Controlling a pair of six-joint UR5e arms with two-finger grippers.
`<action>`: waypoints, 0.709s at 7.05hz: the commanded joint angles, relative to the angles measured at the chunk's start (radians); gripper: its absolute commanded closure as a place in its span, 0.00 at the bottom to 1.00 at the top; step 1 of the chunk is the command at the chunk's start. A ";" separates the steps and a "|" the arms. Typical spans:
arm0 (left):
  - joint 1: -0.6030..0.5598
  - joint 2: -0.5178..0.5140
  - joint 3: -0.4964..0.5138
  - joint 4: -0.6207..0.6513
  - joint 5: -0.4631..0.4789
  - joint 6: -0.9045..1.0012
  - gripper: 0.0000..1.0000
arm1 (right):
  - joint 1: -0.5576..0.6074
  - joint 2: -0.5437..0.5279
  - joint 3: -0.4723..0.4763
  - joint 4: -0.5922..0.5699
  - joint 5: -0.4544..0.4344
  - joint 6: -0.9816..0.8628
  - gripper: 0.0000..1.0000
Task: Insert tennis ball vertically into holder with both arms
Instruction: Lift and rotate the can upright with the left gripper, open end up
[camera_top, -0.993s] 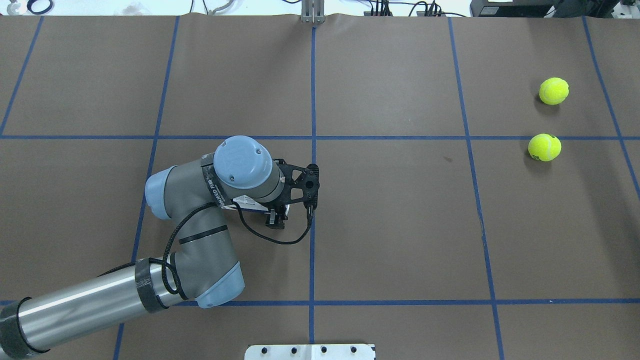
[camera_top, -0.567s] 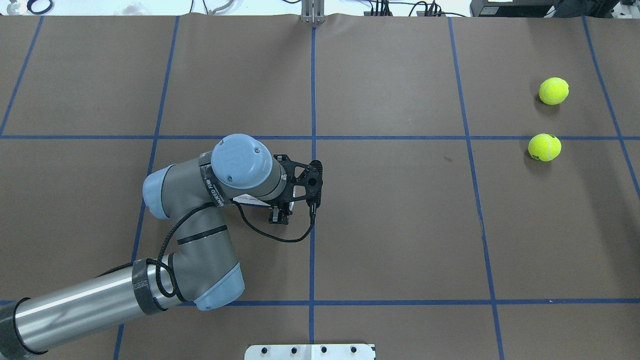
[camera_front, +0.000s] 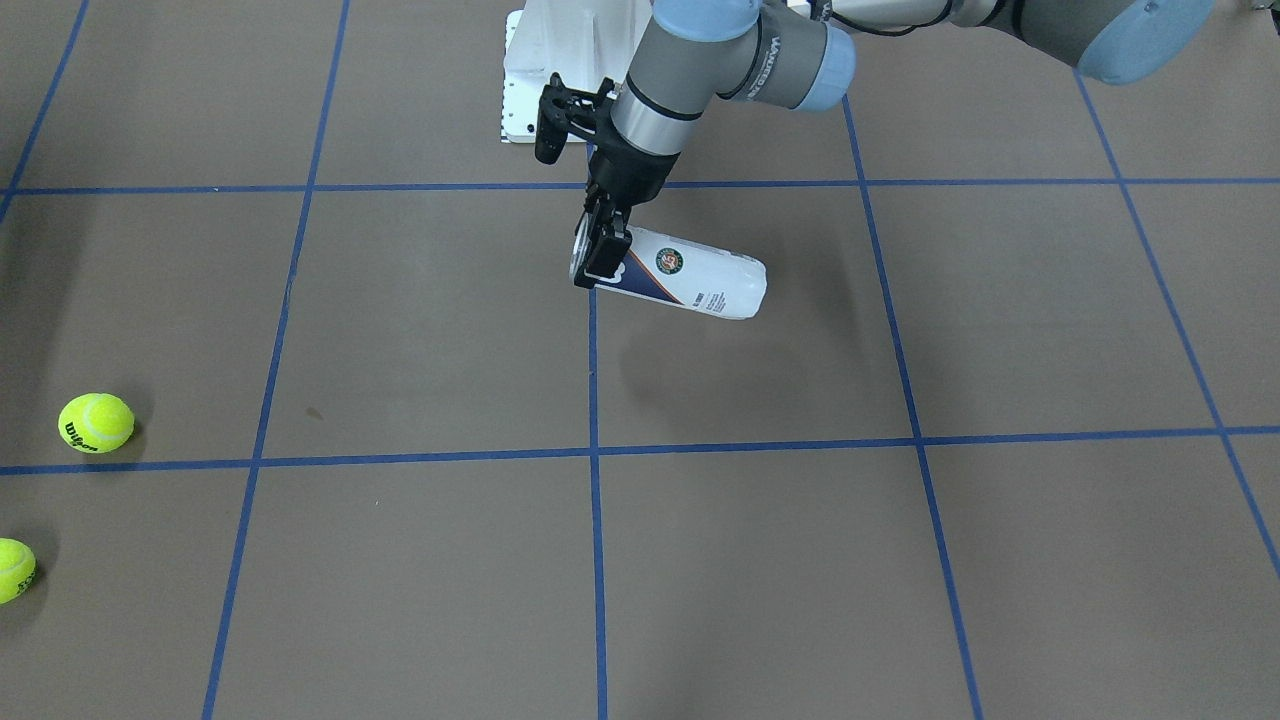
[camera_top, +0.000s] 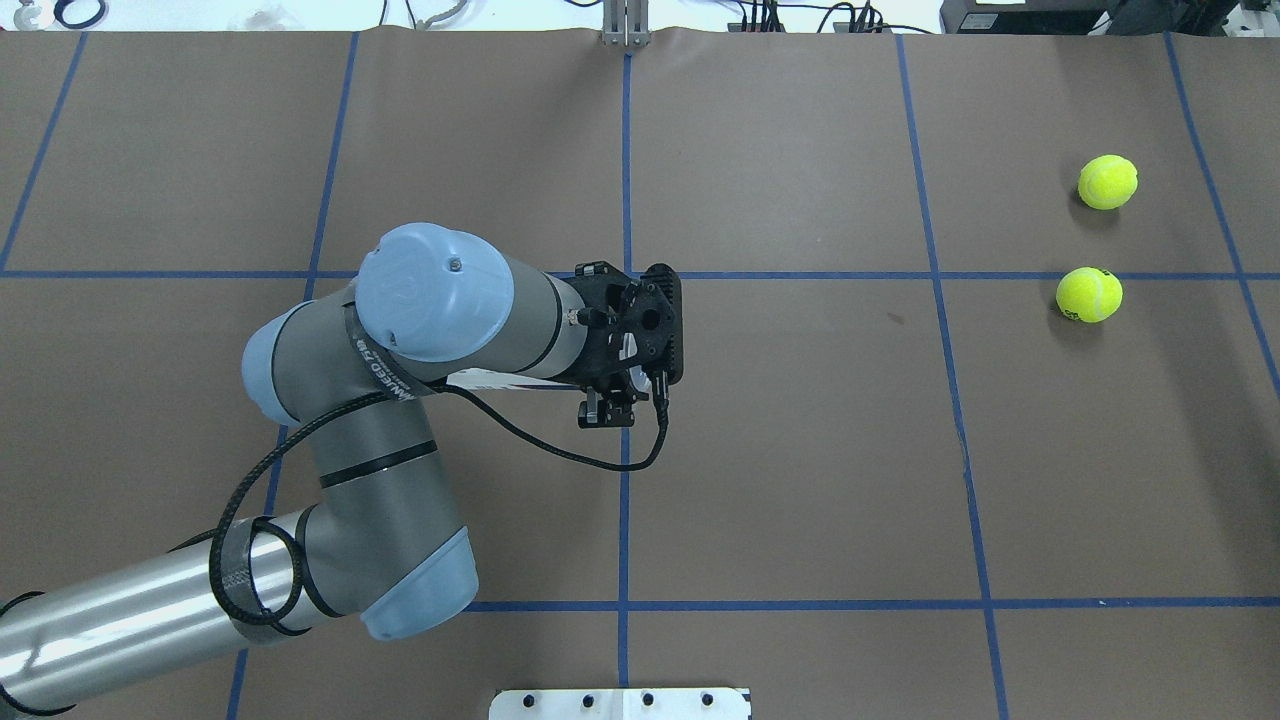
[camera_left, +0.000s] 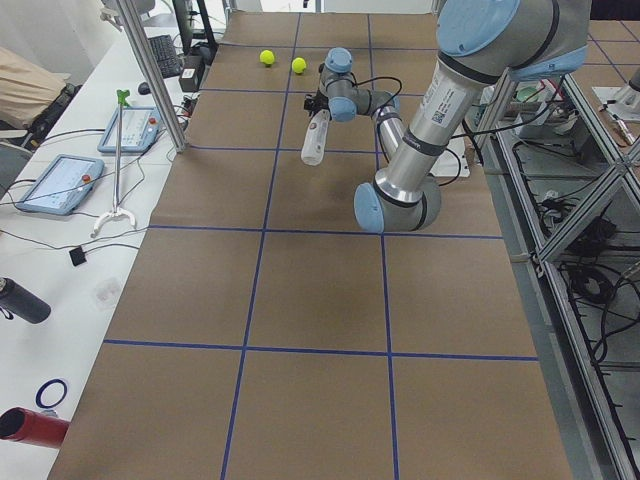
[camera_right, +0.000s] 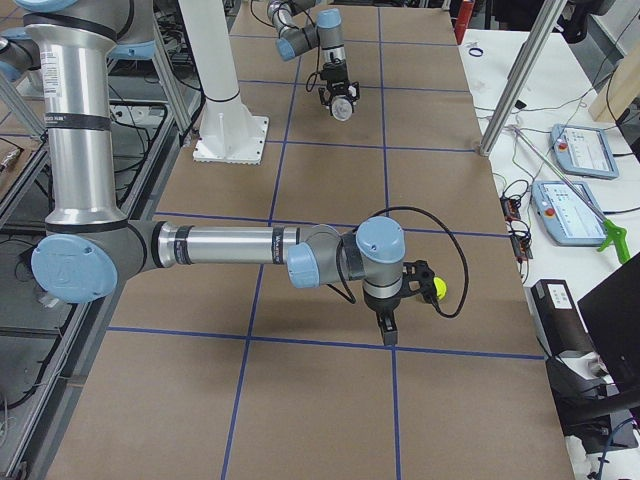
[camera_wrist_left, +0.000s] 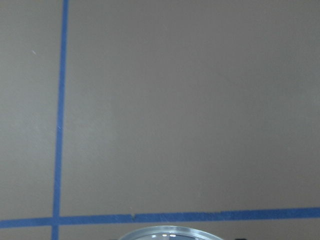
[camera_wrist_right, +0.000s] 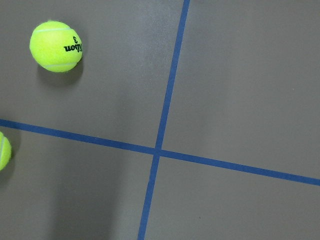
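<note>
My left gripper (camera_front: 600, 250) is shut on the open rim of the holder (camera_front: 690, 280), a clear tube with a white and navy label. The tube is held off the table, roughly level, with its shadow below it. In the overhead view the left arm hides most of the tube (camera_top: 480, 380) and the left gripper (camera_top: 606, 410) points down. The tube's rim (camera_wrist_left: 170, 234) shows at the bottom of the left wrist view. Two tennis balls (camera_top: 1107, 182) (camera_top: 1089, 295) lie at the far right. The right gripper (camera_right: 387, 325) hangs near a ball (camera_right: 437, 288); I cannot tell whether it is open or closed.
The white pedestal base (camera_top: 620, 703) stands at the table's near edge. Blue tape lines (camera_top: 625, 500) grid the brown table. The right wrist view looks down on both balls (camera_wrist_right: 55, 46) from well above. A metal post (camera_left: 150, 70) stands at the far side edge.
The left arm has risen and swung away from the robot and to the right, carrying the tube up with it. The balls have not moved.
</note>
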 joint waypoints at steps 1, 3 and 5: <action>-0.002 0.000 -0.008 -0.277 0.000 -0.243 0.34 | 0.000 0.001 0.002 0.000 0.000 0.000 0.00; -0.007 0.000 0.021 -0.560 0.029 -0.431 0.34 | 0.000 0.000 0.005 0.000 0.000 0.000 0.00; 0.005 -0.006 0.188 -0.997 0.165 -0.527 0.36 | 0.000 0.001 0.008 0.000 0.000 0.000 0.00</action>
